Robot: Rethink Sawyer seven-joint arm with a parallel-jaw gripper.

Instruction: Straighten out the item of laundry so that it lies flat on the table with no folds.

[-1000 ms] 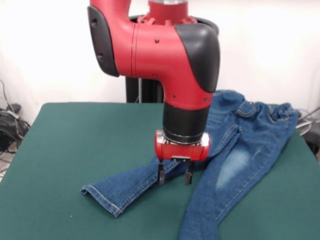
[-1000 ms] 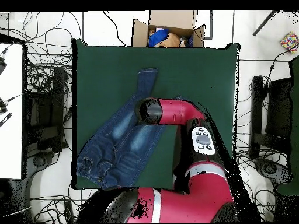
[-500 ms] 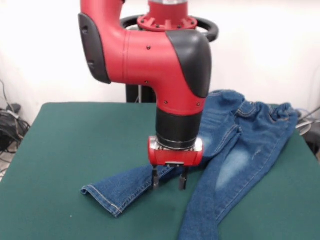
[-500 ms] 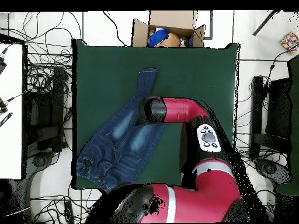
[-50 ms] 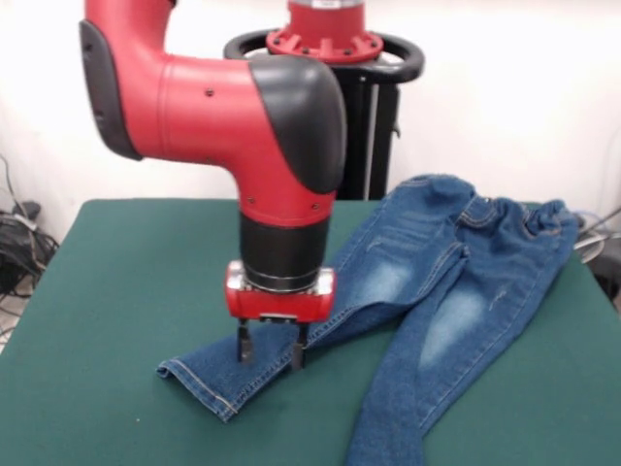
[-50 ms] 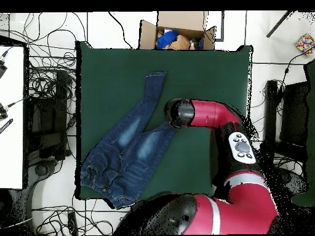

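From the front, the near leg of the jeans [image 5: 456, 340] runs off the bottom edge, so we cannot see its hem. From above, the arm [image 6: 212, 117] covers the hand entirely. The contents of the cardboard box [image 6: 178, 31] beyond the tabletop [image 6: 203, 74] are too small to identify.

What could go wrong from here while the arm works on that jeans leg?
The gripper sits with open fingers low over one leg of the jeans; closing may pinch doubled cloth and drag a new fold. The waistband hangs at the table edge, so a pull could tip the jeans off. The other leg overlaps this one and may shift too.
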